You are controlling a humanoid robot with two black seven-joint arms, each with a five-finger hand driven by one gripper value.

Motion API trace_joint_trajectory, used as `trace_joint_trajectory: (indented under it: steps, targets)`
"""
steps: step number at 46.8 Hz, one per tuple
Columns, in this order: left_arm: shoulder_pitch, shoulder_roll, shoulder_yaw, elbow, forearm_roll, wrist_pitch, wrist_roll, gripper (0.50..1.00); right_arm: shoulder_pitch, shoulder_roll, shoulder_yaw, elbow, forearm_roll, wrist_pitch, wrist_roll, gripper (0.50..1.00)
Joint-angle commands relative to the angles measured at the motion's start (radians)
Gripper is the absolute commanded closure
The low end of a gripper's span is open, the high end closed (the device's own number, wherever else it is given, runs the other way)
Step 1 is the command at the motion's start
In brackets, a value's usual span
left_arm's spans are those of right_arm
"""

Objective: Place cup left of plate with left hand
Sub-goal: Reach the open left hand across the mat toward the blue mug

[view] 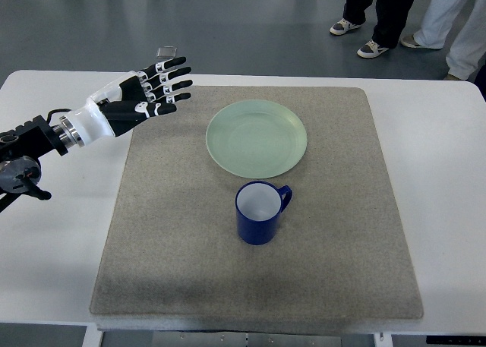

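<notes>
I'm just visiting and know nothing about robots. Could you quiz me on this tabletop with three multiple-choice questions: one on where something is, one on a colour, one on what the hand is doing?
1. Where does the cup stand relative to the plate?
A. On top of it
B. Just below it in the picture, nearer the robot
C. Far off the mat, to the right

2. What colour is the cup?
A. Dark blue with a white inside
B. Red
C. Yellow

3. What is the left hand doing?
A. Gripping the cup
B. Pressing on the plate
C. Held open with fingers spread, holding nothing

Answers: 1 B, the cup stands on the grey mat below the plate's rim. 2 A, blue outside, white within. 3 C, it hangs over the mat's upper left corner, away from both.
</notes>
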Motion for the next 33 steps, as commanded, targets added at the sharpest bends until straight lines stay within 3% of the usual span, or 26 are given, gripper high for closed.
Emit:
trace_joint_trajectory:
  steps: [1, 33]
  targets:
    - [0.000, 0.002, 0.001, -0.007, 0.058, -0.030, 0.000, 0.504, 0.000, 0.000, 0.000, 0.000, -0.001, 0.000, -0.001, 0.568]
    - [0.006, -0.020, 0.033, -0.039, 0.342, -0.045, 0.000, 0.504, 0.000, 0.000, 0.000, 0.000, -0.001, 0.000, 0.001, 0.568]
